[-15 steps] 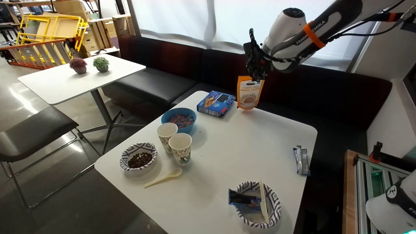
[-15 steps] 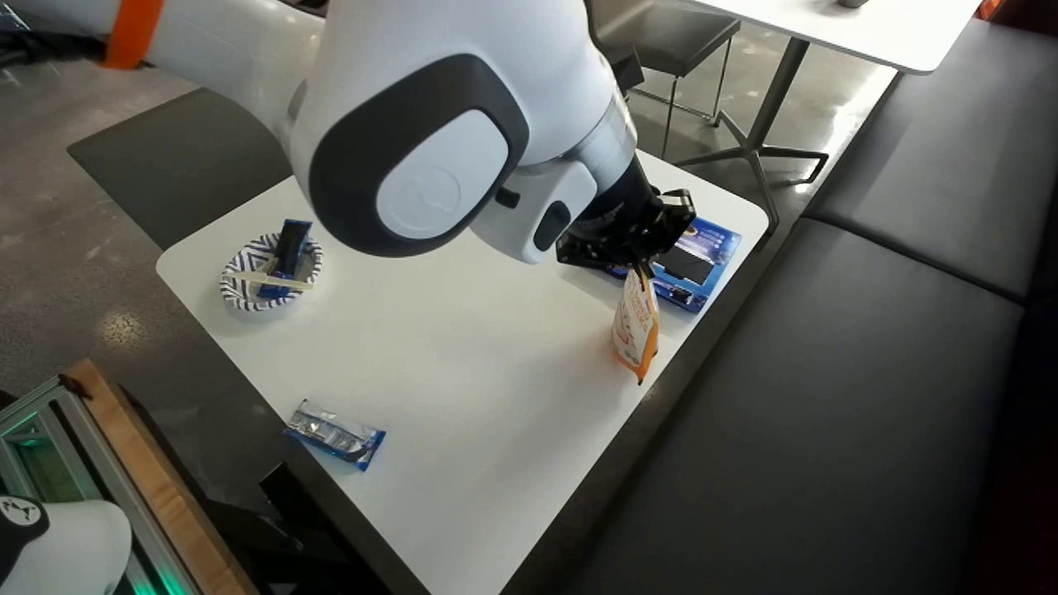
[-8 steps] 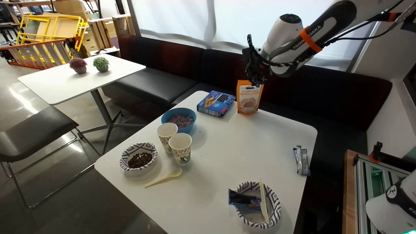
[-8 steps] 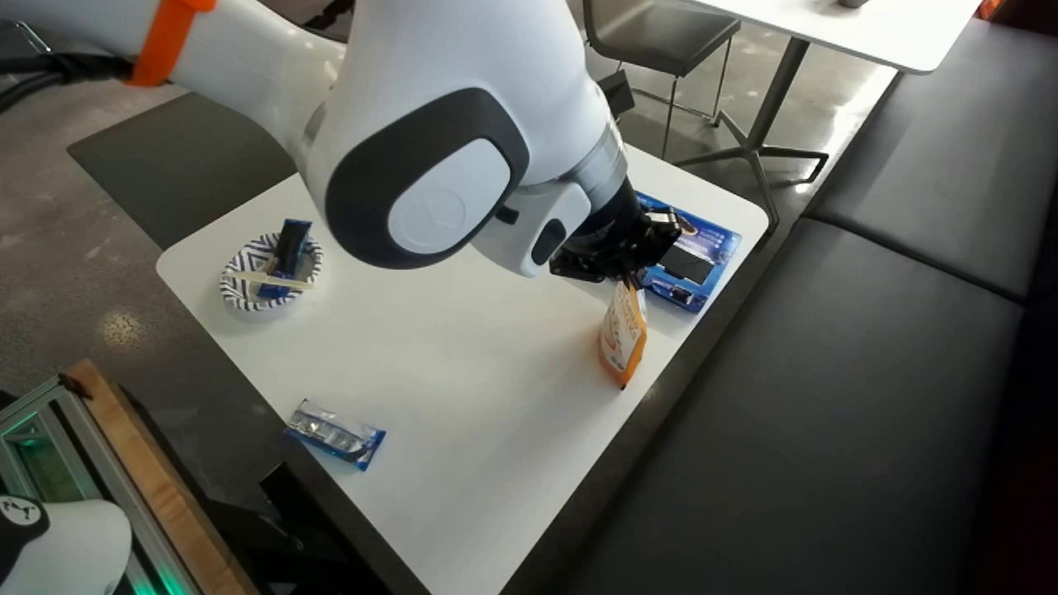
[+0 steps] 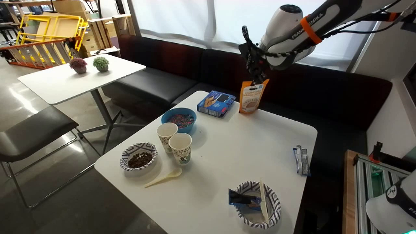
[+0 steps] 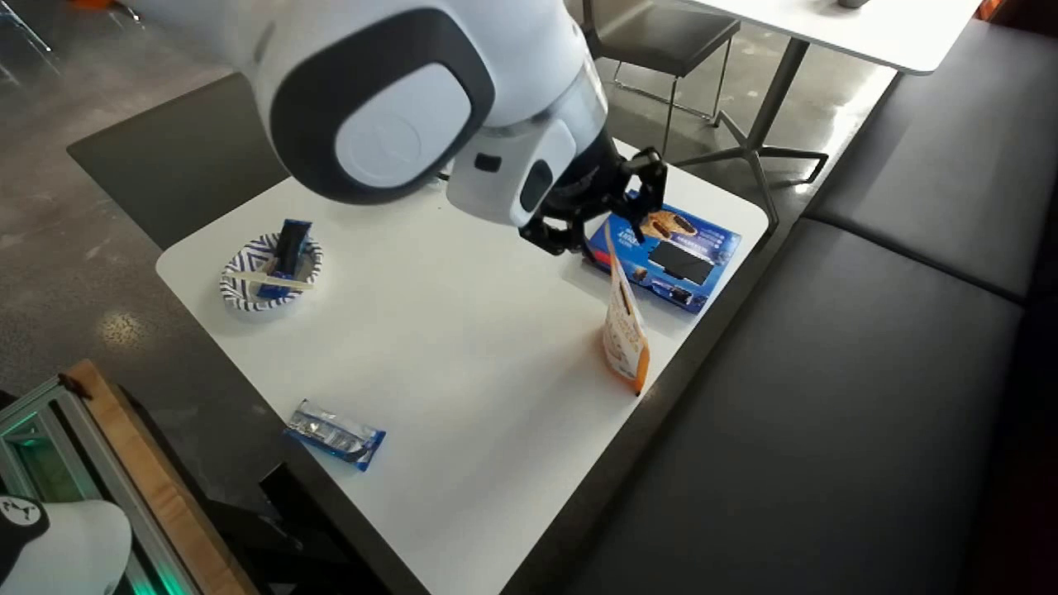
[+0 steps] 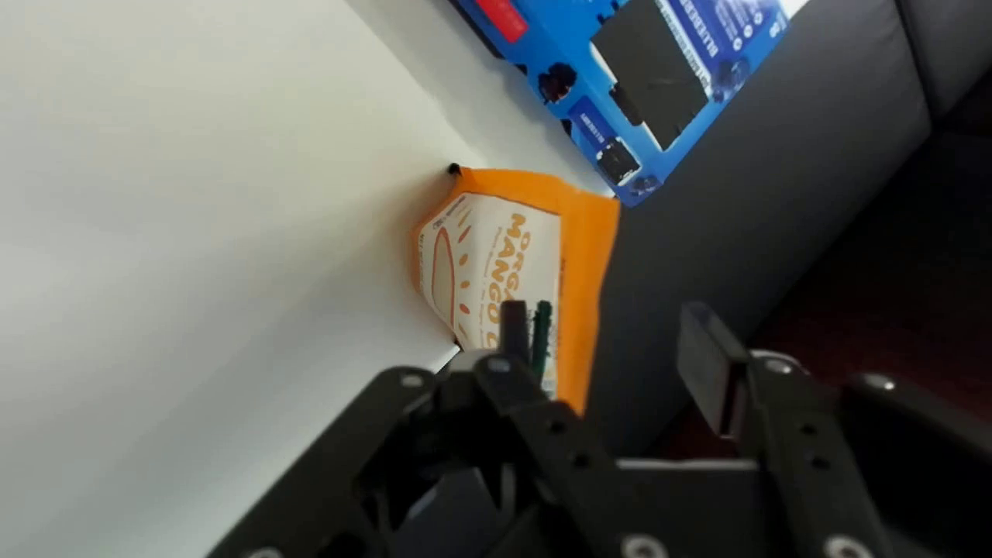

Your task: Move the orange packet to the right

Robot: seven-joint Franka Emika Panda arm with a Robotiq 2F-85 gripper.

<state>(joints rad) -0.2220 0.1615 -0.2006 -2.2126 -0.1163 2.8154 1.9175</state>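
The orange packet point(image 5: 251, 99) stands on the white table close to its back edge, leaning a little. Its white label faces the camera in an exterior view, and it appears almost edge-on as a packet point(image 6: 626, 335) in an exterior view. My gripper point(image 6: 613, 245) is just above, its fingers spread apart on either side of the packet's top edge. In the wrist view the gripper point(image 7: 607, 333) is open; one finger point(image 7: 513, 329) overlaps the label side of the packet point(image 7: 496, 248), and the far finger point(image 7: 705, 364) is clear of it. Part of the packet is hidden behind the near finger.
A blue box point(image 5: 216, 103) lies flat beside the packet. Further along are a blue bowl point(image 5: 169, 117), two paper cups point(image 5: 180, 146), a patterned bowl point(image 5: 149, 147) and a spoon point(image 5: 165, 177). A flat blue-silver packet point(image 6: 335, 434) and another patterned bowl point(image 6: 235, 289) lie near other edges.
The gripper was shut on the packet's top and came down with it to the tabletop. Its fingers have since spread apart and the hand has risen slightly; the packet now leans more.
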